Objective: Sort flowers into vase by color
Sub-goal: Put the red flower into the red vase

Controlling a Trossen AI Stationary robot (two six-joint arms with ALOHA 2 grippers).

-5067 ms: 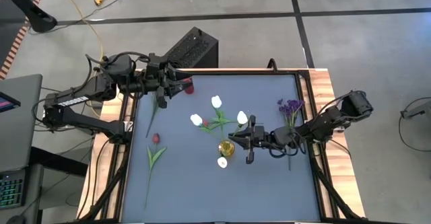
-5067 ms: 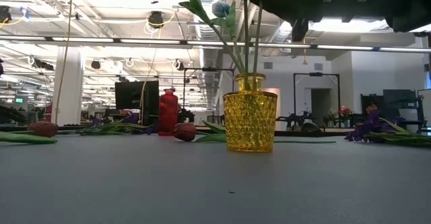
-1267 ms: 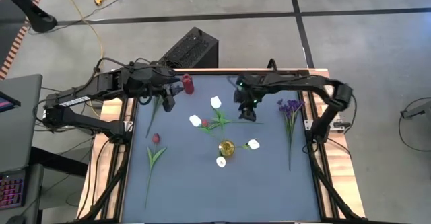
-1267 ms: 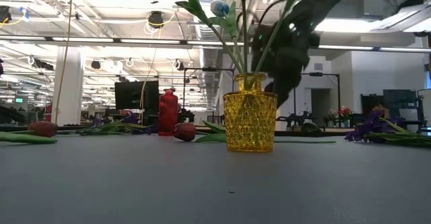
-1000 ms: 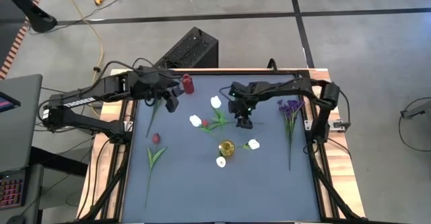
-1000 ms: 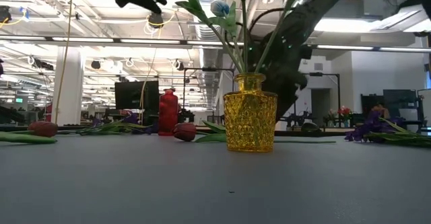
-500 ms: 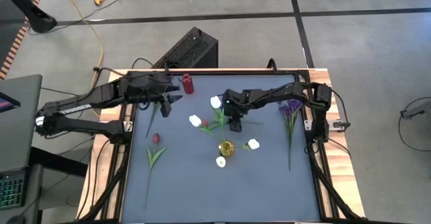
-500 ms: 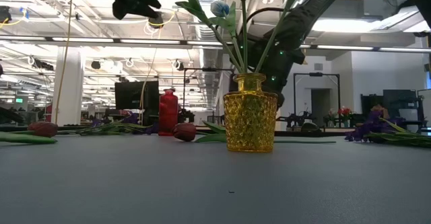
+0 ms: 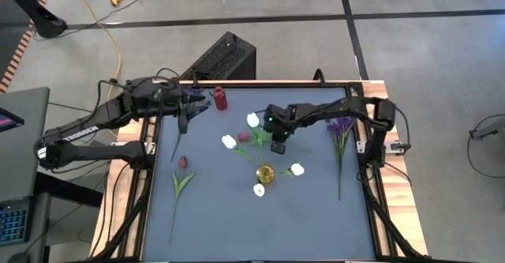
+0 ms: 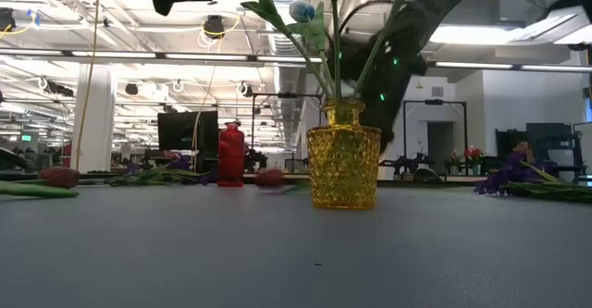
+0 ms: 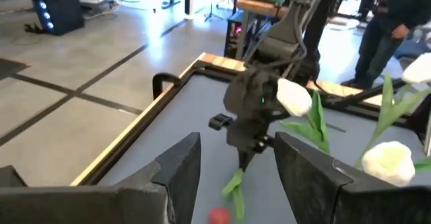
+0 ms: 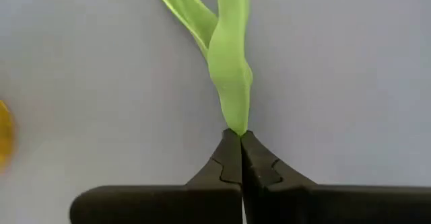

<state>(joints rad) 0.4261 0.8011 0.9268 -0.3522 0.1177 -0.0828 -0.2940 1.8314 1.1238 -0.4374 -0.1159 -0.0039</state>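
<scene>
- Above the table, in the high view, the right gripper [image 9: 275, 140] is now low near the middle of the grey table [image 9: 316, 208], just beyond the yellow vase [image 9: 266, 173]. About 1 second ago it was in nearly the same place and open; now its fingers are closed on the green stem of a dark red tulip [image 9: 243, 137]. 4 white tulips [image 9: 296, 169] already stand in the vase, so I judge this red one is being picked up for another place.
- Same view: the left gripper [image 9: 192, 105] hangs at the far left edge beside the red vase [image 9: 220, 99], jaws partly apart and unchanged. It holds nothing. Another red tulip [image 9: 182, 163] lies on the left, the purple sprigs [image 9: 340, 127] on the right.
- Low view: the yellow vase [image 10: 343, 155] stands in the centre, the right arm dark behind it.
- Left wrist view: the left fingers [image 11: 180, 162] stand apart, and the right gripper [image 11: 244, 158] shows beyond them with a leaf under it.
- Right wrist view: the fingertips [image 12: 229, 153] are pressed together on the stem [image 12: 230, 69].
- Writing: white letters run along the left arm, spelling TROSSEN.
</scene>
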